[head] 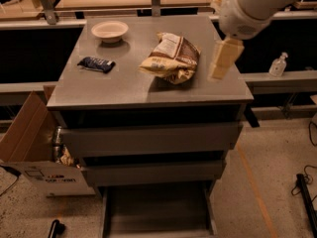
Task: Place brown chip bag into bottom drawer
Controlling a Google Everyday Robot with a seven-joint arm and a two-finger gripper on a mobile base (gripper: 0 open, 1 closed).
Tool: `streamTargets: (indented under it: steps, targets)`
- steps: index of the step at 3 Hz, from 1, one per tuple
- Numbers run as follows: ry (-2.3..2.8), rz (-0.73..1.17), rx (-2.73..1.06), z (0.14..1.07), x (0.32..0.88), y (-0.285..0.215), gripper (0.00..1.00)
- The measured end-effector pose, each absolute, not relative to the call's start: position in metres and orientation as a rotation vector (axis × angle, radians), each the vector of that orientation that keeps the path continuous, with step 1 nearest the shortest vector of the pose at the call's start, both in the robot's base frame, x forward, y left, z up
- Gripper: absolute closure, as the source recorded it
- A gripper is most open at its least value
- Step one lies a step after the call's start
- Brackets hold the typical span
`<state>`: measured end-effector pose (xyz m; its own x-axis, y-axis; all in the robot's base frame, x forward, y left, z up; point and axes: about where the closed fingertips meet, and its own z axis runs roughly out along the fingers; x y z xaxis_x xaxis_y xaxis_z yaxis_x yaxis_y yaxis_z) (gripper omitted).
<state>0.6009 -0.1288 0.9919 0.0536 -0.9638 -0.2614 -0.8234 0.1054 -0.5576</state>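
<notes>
table (124,86) carries brown chip bag (171,58), bowl (110,31), blue bar (96,64); gripper (220,58) over its right edge, open; bottom drawer (158,212) stands open.

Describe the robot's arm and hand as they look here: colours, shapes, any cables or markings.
The arm is glossy white and thick, ending in a rounded, bulbous joint. Below it the hand is a pale cream, blocky piece, over the right side of the cabinet top, beside the brown chip bag. No cables or markings show on either.
</notes>
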Motion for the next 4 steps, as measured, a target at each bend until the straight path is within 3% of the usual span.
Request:
streamTargets:
  steps: [2,3,4]
  targets:
    - [1.71,-0.324,-1.739,0.965,0.68,-0.08,0.0]
    - [1.717,-0.265,-1.748,0.943,0.695,-0.059,0.0]
    - [1.732,-0.209,-1.766,0.919,0.703,-0.037,0.07]
